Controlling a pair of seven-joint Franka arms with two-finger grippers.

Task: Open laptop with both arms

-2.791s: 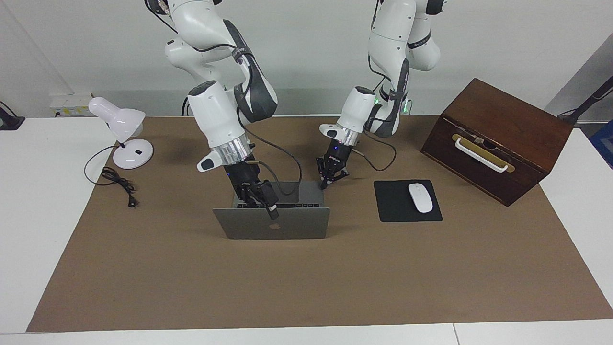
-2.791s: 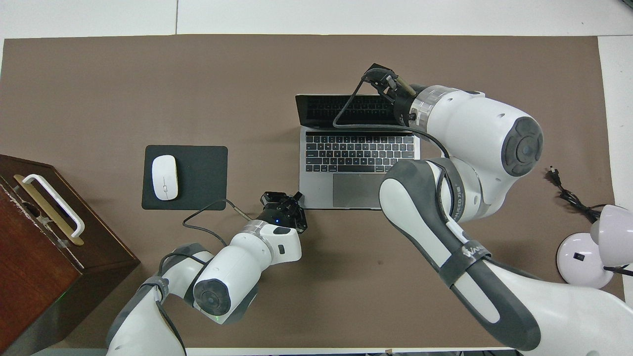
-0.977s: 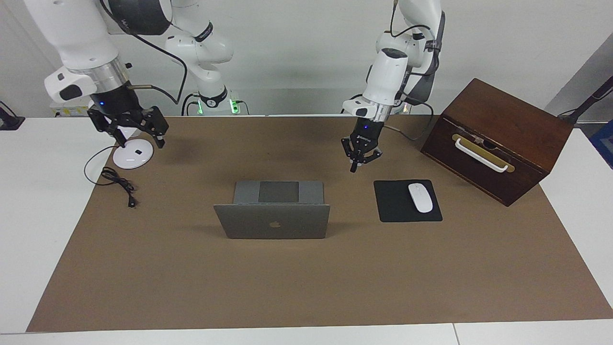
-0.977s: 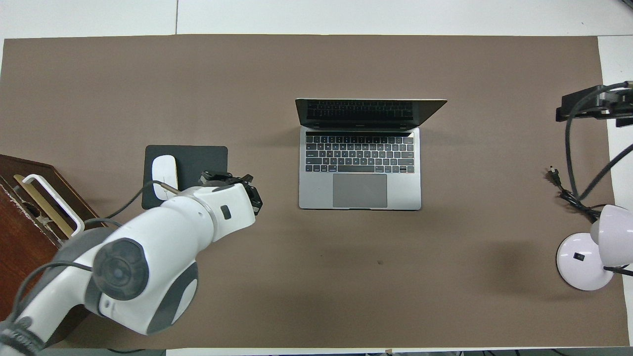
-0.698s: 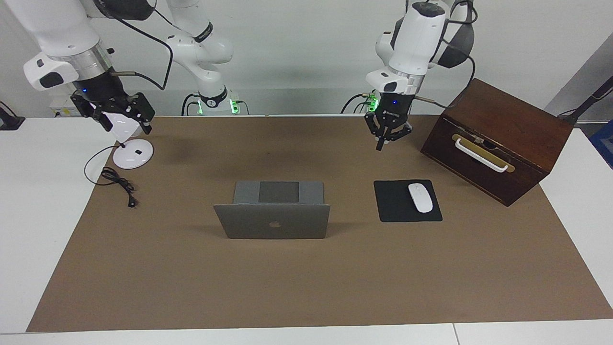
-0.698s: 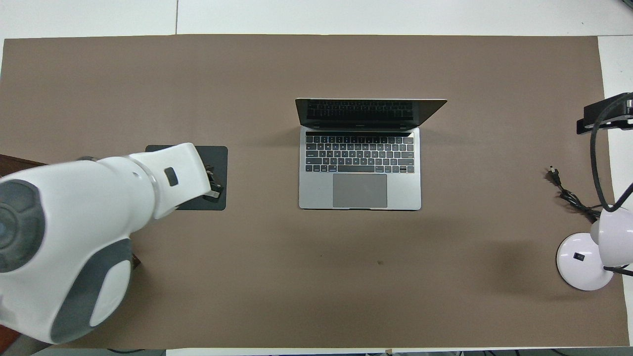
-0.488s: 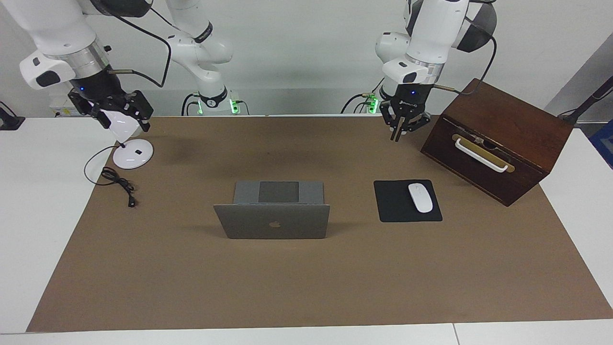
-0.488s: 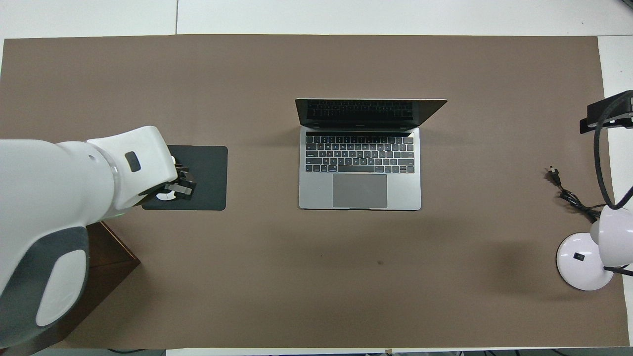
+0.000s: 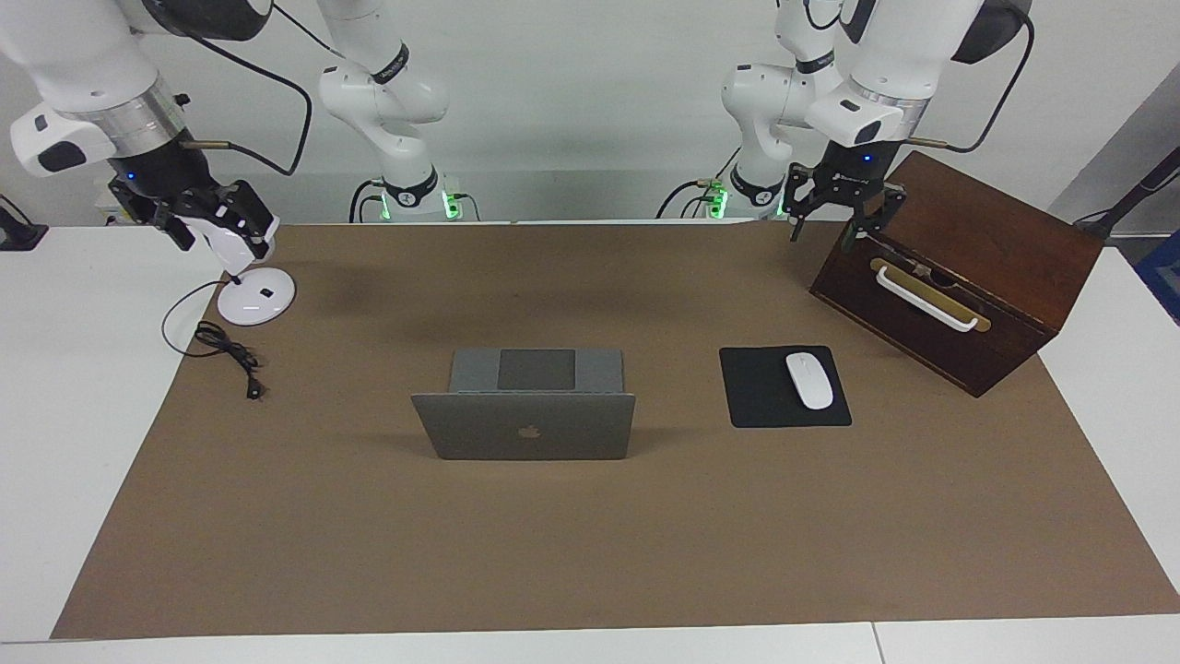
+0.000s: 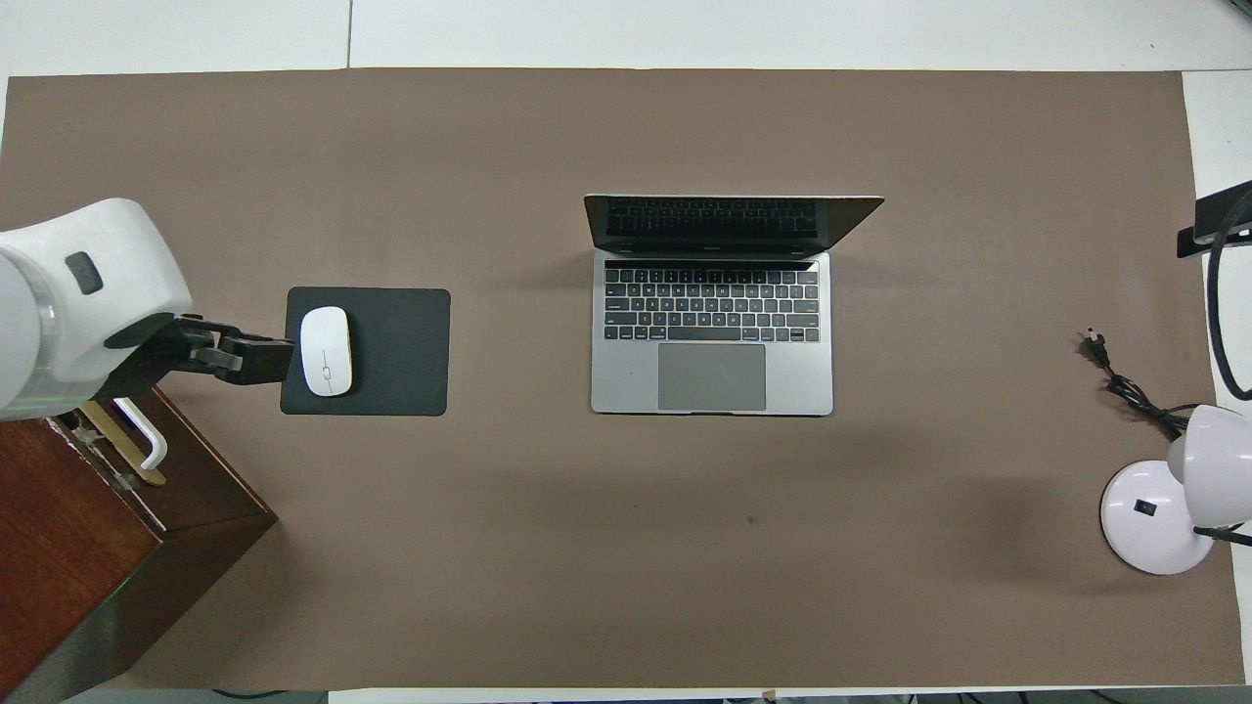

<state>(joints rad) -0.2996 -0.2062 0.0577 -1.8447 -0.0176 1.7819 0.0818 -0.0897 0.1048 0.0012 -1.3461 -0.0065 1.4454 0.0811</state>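
The silver-grey laptop [image 9: 523, 426] stands open in the middle of the brown mat, its lid upright with the apple logo facing away from the robots. Its keyboard deck and trackpad show in the overhead view [image 10: 711, 332]. Nothing touches it. My right gripper [image 9: 217, 226] is open and empty, raised over the white lamp at the right arm's end of the table; only a black part of it shows at the edge of the overhead view [image 10: 1221, 223]. My left gripper [image 9: 830, 221] is open and empty, raised by the wooden box; it also shows in the overhead view [image 10: 245, 357].
A black mouse pad [image 9: 765, 401] with a white mouse [image 9: 808, 380] lies beside the laptop toward the left arm's end. A brown wooden box [image 9: 977, 240] with a white handle stands past it. A white desk lamp [image 9: 253, 300] and its black cable [image 9: 226, 355] sit at the right arm's end.
Both grippers have left the laptop and drawn up and outward: the right one from the lid to over the lamp, the left one from the deck's corner to the box. The lid stays open.
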